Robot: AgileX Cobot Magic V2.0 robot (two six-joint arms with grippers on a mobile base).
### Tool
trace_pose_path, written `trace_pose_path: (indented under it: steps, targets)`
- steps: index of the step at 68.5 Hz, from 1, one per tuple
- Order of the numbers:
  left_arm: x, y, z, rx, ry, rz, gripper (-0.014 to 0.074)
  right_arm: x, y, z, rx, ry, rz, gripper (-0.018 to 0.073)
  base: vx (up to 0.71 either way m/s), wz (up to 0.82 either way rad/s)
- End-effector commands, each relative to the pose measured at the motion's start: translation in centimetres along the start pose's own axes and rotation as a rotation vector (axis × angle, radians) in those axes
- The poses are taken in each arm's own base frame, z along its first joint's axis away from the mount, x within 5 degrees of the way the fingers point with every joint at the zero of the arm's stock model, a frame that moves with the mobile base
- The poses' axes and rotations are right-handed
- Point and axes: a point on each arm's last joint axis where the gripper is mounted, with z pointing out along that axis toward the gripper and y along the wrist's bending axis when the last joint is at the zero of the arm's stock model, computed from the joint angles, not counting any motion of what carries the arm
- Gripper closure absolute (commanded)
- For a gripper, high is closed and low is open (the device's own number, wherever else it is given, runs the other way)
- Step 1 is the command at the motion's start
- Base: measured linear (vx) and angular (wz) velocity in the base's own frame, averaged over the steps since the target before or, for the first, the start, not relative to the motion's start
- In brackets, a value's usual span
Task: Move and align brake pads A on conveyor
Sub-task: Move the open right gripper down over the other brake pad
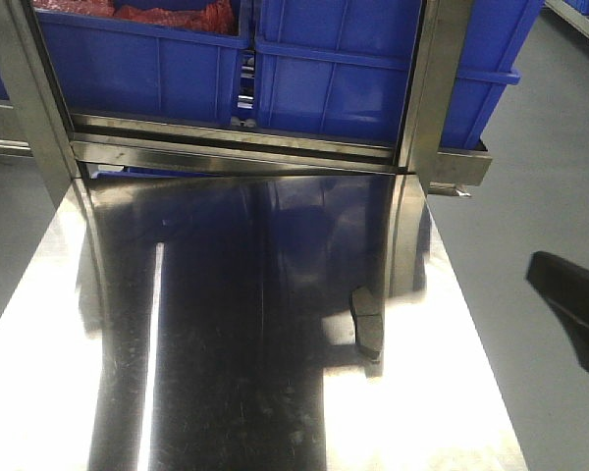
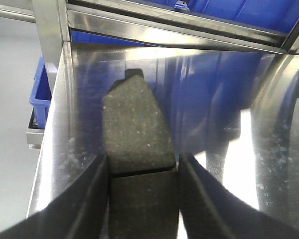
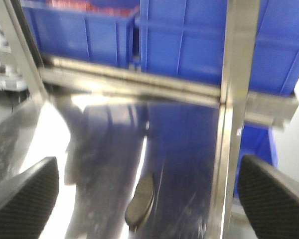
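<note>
Left tool [image 2: 143,159]: its black fingers pinch a flat dark-grey oblong brake pad [image 2: 137,124] with a thin groove, one finger on each side.
Right tool [image 3: 147,167]: spread wide, holding nothing.
Second dark-grey curved brake pad [image 1: 366,319]: lies on the shiny steel counter [image 1: 226,392], near its right edge.
Big blue plastic bins [image 1: 353,69]: behind the counter.

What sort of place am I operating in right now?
Probably a factory workstation: a polished steel table, blue plastic bins on a metal rack, and a brake pad lying on the table.
</note>
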Motion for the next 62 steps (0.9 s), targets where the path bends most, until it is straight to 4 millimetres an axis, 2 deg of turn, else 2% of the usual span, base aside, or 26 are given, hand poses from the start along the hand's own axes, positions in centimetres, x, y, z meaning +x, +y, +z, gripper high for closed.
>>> trace_pose_path:
  steps: [1,14,24,36,43,52,62]
  targets:
    - [-1.4,-0.6,-0.6,0.051,-0.099,0.008,0.0478,-1.6,-0.2,1.7,0.006,0.011,0.026,-0.0132,0.0,0.0]
    - [-1.4,-0.6,-0.6,0.051,-0.099,0.008,0.0478,-2.3,-0.7,6.5,0.024,0.124,0.105,-0.0116,0.0,0.0]
    - [-1.4,-0.6,-0.6,0.051,-0.099,0.008,0.0478,-1.7,-0.8,10.1,0.023,0.219,0.116,-0.0101,0.0,0.0]
    - [-1.4,-0.6,-0.6,0.051,-0.099,0.008,0.0478,-0.7,2.1,14.6,-0.037,0.29,0.105,-0.0099,0.0,0.0]
    - [-1.4,-0.6,-0.6,0.051,-0.099,0.008,0.0478,0.6,3.4,17.2,-0.02,0.369,0.103,-0.0094,0.0,0.0]
    - [-1.4,-0.6,-0.6,0.051,-0.099,0.008,0.0478,1.9,4.2,19.8,0.043,0.422,0.078,-0.0091,0.0,0.0]
    - [-1.4,-0.6,-0.6,0.051,-0.099,0.008,0.0478,3.3,4.3,21.9,0.094,0.436,0.087,-0.008,0.0,0.0]
